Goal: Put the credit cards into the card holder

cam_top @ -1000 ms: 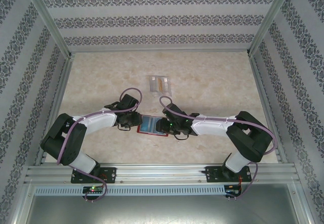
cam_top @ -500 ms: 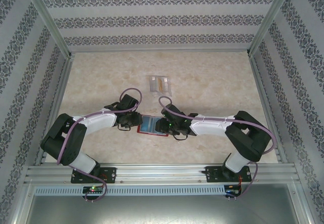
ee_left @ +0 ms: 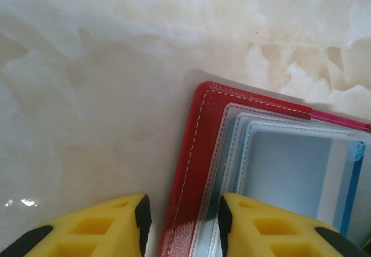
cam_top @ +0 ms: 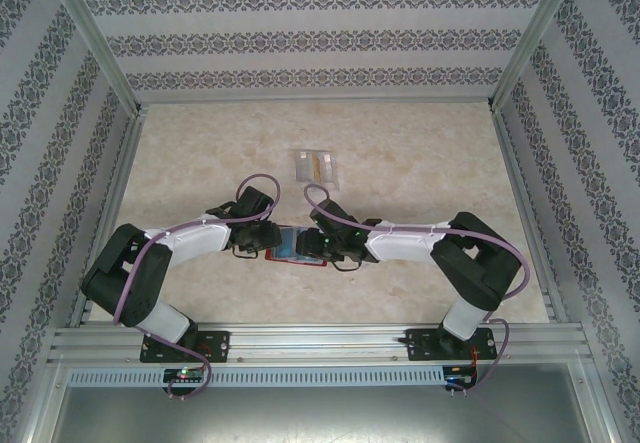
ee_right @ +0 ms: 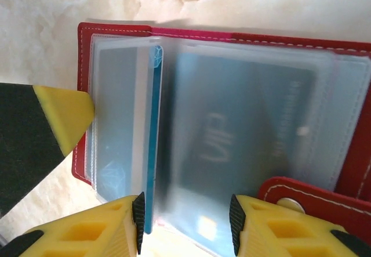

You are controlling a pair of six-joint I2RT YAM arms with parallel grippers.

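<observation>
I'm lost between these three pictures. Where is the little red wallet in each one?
Top external: the card holder lies just below picture centre, nearer than the clear case.
Left wrist: the card holder sits in the lower right, one red stitched corner showing.
Right wrist: the card holder lies open across the middle, its snap tab at lower right.
Shared landmark: the beige marbled table beneath it.

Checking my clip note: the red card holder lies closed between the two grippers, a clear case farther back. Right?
Not closed: the card holder lies open, clear pockets spread, as the right wrist view shows. It does lie between the left gripper and right gripper, the clear case farther back.
</observation>
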